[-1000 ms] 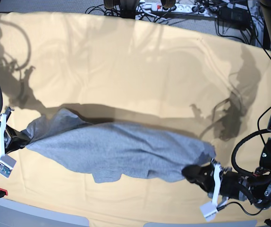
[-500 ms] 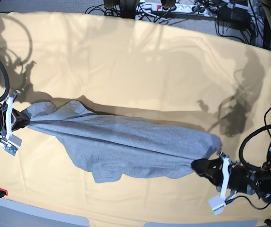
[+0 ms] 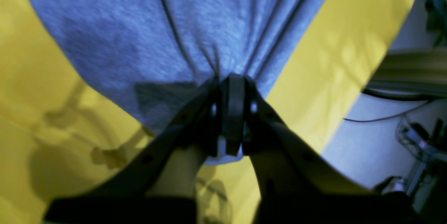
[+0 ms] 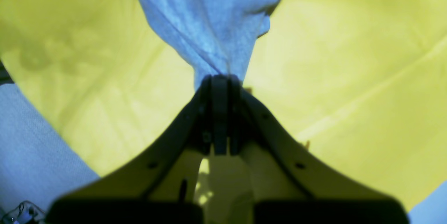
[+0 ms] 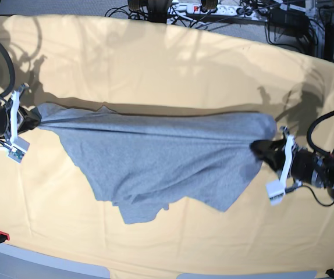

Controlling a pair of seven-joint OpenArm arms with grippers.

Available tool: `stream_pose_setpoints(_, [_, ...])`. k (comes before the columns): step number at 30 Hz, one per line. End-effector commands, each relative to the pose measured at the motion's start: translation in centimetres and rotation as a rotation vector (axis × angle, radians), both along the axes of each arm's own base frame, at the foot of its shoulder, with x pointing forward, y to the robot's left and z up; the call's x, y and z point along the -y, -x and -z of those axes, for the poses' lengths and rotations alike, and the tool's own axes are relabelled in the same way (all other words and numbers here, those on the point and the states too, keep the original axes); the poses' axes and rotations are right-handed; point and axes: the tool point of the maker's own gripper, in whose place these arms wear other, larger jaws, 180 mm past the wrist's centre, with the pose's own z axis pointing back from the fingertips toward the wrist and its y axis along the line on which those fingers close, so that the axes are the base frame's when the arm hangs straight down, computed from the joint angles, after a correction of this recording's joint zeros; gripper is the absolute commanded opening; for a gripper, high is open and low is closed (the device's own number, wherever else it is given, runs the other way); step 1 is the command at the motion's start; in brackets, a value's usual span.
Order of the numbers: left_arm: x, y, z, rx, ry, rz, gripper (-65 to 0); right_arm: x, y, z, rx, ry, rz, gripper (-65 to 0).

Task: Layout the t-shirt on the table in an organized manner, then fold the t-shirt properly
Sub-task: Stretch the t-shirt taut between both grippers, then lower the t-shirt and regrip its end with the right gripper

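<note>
Garment tension has increased over the last second: the t-shirt (image 5: 155, 168) was a sagging, bunched bundle low in the base view, and it now spans the middle of the frame as a taut upper edge with the body hanging below it toward lower centre. Both arms have moved apart and upward in the frame. The right gripper (image 5: 32, 119), at the left edge of the base view, pinches one bunched corner with its fingers pressed together on the cloth; the left gripper (image 5: 261, 149), at the right of the view, clamps the opposite corner in the same way. Both wrist views confirm cloth gathered into shut jaws. This spread indicates the layout stage is under way, with the shirt not yet flat on the table (image 5: 167, 70), and folding is judged to come later. Sleeves and collar cannot be identified, since the lower hem region is doubled over at lower centre. No lettering is visible, so the printed face is presumably hidden underneath. Contact between cloth and table cannot be determined.
</note>
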Motion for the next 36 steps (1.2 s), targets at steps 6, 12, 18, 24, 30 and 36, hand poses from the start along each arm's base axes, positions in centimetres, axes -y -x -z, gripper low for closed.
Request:
stream_pose_setpoints(6, [-2.0,2.5,-0.6,-0.002,-0.081,0.047,-65.0,1.2,1.7,-1.8,0.056,0.062,0.005,-65.0])
stream_pose_setpoints(12, [-2.6,4.9,0.7,-0.052,-0.110,0.070,-65.0,1.6,5.1,0.3,-0.041,0.082,0.008,-65.0])
stream_pose_setpoints(18, [-2.3,4.0,0.8,-0.001,-0.094,0.048,-65.0,0.0,5.3,0.7,-0.019,0.012,0.009,-65.0])
stream_pose_setpoints(24, [-1.6,-0.2,0.3,0.233,-0.065,-0.003,-65.0,-1.8,1.6,-1.2,0.168,-0.081,0.041,-65.0])
stream_pose_setpoints(30, [-0.3,-2.4,1.1,0.340,-0.095,0.026,-65.0,-2.6,-1.8,-3.6,0.405,-0.135,0.054,-65.0])
stream_pose_setpoints(36, [0.1,-7.4,1.0,0.530,-0.069,-0.108,-65.0,-2.5,-3.8,-4.8,0.574,-0.106,0.065,-65.0])
